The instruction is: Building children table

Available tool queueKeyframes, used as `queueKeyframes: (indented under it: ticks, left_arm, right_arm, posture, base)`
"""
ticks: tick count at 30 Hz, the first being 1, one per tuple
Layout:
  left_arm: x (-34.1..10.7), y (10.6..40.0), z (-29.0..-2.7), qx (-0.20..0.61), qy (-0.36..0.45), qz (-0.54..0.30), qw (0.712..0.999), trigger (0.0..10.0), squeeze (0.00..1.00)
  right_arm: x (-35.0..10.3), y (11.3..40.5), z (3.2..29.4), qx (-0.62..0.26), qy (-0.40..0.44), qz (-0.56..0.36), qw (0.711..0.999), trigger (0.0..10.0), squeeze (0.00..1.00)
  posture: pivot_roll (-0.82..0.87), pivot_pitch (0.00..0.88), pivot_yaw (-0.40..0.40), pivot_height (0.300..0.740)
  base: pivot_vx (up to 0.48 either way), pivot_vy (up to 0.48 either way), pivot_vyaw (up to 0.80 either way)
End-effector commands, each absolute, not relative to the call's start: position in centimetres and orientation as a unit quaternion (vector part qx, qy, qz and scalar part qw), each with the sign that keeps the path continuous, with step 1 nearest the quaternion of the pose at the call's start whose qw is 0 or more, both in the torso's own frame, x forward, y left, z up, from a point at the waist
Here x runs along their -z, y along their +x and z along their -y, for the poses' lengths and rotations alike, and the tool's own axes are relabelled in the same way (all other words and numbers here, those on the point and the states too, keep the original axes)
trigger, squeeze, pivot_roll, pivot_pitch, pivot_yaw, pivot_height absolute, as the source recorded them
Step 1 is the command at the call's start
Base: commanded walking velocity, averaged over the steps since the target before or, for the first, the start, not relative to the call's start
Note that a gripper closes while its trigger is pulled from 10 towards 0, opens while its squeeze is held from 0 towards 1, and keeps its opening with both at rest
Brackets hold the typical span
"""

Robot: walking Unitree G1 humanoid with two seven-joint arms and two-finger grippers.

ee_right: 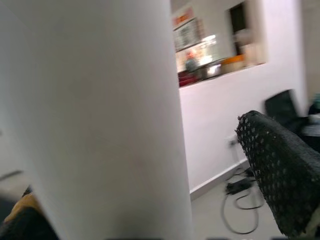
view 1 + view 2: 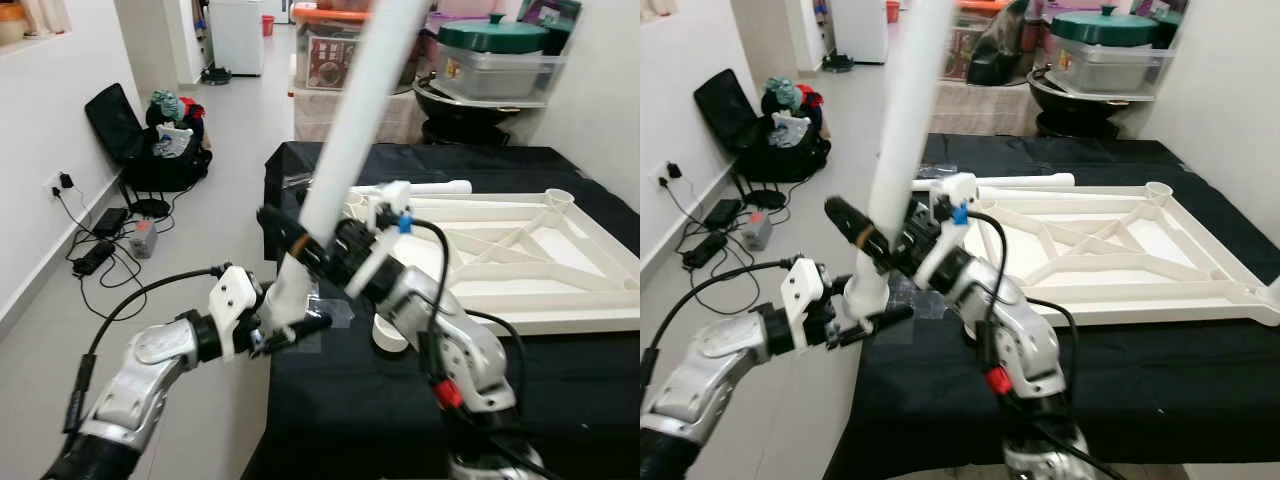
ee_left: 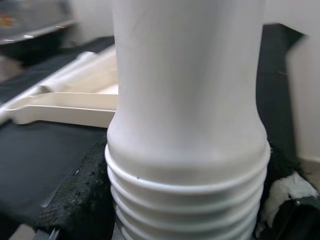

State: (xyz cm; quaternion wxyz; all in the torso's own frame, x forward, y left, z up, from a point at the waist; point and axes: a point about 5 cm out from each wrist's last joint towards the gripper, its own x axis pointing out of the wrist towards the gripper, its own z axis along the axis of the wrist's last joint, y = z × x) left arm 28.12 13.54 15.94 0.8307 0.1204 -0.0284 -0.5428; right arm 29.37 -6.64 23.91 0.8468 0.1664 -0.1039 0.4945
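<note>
Left eye view shows only the left gripper holding one white table leg (image 2: pixel 345 130) that leans up and away over the left edge of the bench (image 2: pixel 400 420). The left gripper (image 2: pixel 285 325) has its jaws closed around the leg's threaded lower end, whose ridges sit between the padded fingers (image 3: pixel 75 200) in the left wrist view. The right gripper (image 2: pixel 300 245) is open around the smooth shaft just above it.

The upturned white tabletop (image 2: pixel 520 250) lies flat on the black cloth, its corner sockets facing up; another leg (image 2: pixel 420 188) lies along its far edge.

The main risk, as I judge it, is the two grippers working against each other. With both arms at one stiff tube, a small mismatch in their moves could twist the leg out of one set of jaws or strain a wrist. The long upper part could swing toward the storage boxes (image 2: pixel 330 50) behind. Threads entering a socket at this tilt would likely cross and jam, and pushing down could slide the tabletop on the cloth.
</note>
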Motion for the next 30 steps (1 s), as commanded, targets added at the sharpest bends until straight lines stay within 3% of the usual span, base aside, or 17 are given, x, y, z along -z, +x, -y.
queueKeyframes:
  ticks: [1,13,14,15,16,17,18,30]
  left_arm:
    - [-16.6,26.8,-12.1,0.606,0.135,0.039,0.783,10.0,0.0]
    - [-16.3,26.5,-13.5,0.614,0.146,0.007,0.776,10.0,0.0]
    - [-16.2,26.5,-13.4,0.613,0.141,0.005,0.777,10.0,0.0]
    - [-16.2,26.5,-13.4,0.613,0.141,0.005,0.777,10.0,0.0]
    - [-16.1,26.4,-13.2,0.613,0.137,0.003,0.778,10.0,0.0]
    - [-16.1,26.4,-13.2,0.613,0.137,0.003,0.778,10.0,0.0]
    - [-16.0,26.4,-13.1,0.614,0.133,0.001,0.778,10.0,0.0]
    - [-15.6,26.5,-13.1,0.613,0.132,-0.004,0.779,10.0,0.0]
  right_arm:
    - [-23.5,28.4,6.6,-0.536,0.163,0.096,0.823,10.0,0.0]
    - [-22.5,27.3,7.8,-0.568,0.139,0.085,0.807,10.0,0.0]
    - [-22.6,27.3,7.8,-0.568,0.142,0.09,0.805,4.9,0.0]
    - [-22.6,27.3,7.8,-0.568,0.142,0.09,0.805,4.9,0.0]
    - [-22.7,27.3,7.8,-0.565,0.149,0.099,0.805,1.0,0.0]
    - [-22.7,27.3,7.8,-0.565,0.149,0.099,0.805,1.0,0.0]
    - [-22.9,27.3,7.8,-0.563,0.157,0.107,0.804,0.0,0.0]
    - [-23.8,27.0,7.7,-0.568,0.191,0.132,0.789,0.0,0.0]
  posture:
    - [0.08,0.0,-0.074,0.74]
    - [0.07,0.0,-0.062,0.74]
    - [0.07,0.0,-0.062,0.74]
    - [0.07,0.0,-0.062,0.74]
    - [0.07,0.0,-0.062,0.74]
    - [0.07,0.0,-0.062,0.74]
    - [0.07,0.0,-0.06,0.74]
    - [0.06,0.0,-0.064,0.74]
  base:
    - [0.0,0.0,0.0]
    - [0.0,0.0,0.0]
    - [0.0,0.0,0.0]
    - [0.0,0.0,0.0]
    - [0.0,0.0,0.0]
    - [0.0,0.0,0.0]
    - [0.0,0.0,0.0]
    - [0.0,0.0,0.0]
